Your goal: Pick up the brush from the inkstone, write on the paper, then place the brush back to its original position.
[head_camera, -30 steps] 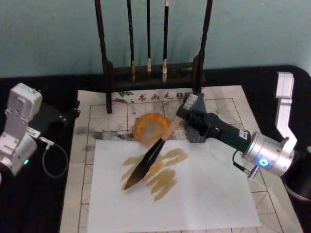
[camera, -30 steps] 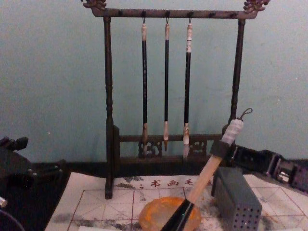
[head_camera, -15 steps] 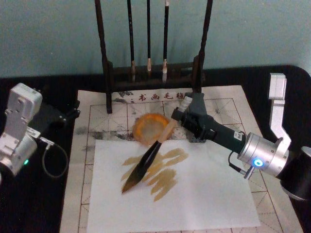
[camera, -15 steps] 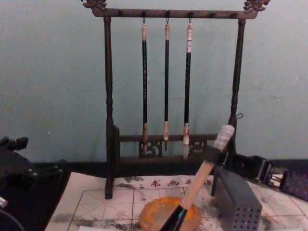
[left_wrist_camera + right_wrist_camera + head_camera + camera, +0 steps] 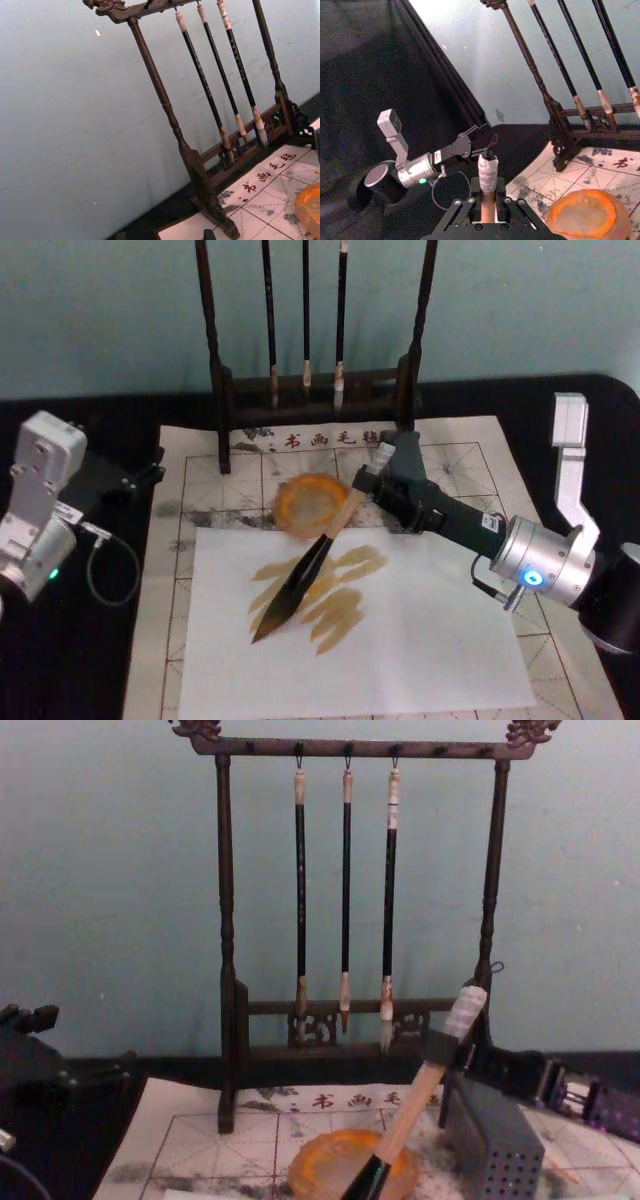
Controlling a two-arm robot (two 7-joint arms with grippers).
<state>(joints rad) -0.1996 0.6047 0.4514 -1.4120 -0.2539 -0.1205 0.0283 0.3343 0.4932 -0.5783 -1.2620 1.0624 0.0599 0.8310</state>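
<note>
The brush (image 5: 300,580) leans down to the left, its dark bristle tip resting on a plain white sheet (image 5: 420,640) marked with brown strokes. That sheet lies on the paper (image 5: 470,465), a red-gridded sheet with red characters along its far edge. My right gripper (image 5: 368,480) is shut on the wooden handle just below the white wrapped end (image 5: 488,175), beside the orange inkstone (image 5: 305,500). In the chest view the brush (image 5: 415,1105) crosses in front of the inkstone (image 5: 325,1160). My left gripper (image 5: 140,478) is parked at the paper's left edge.
A dark wooden rack (image 5: 345,750) with three thin black-handled brushes (image 5: 345,890) stands behind the paper. A grey perforated block (image 5: 493,1140) sits right of the inkstone, under my right arm. The surrounding table (image 5: 80,660) is black.
My right gripper has sunk and shifted slightly left with the brush. The handle's top is lower in the chest view, and the bristle tip has slid a little nearer on the white sheet.
</note>
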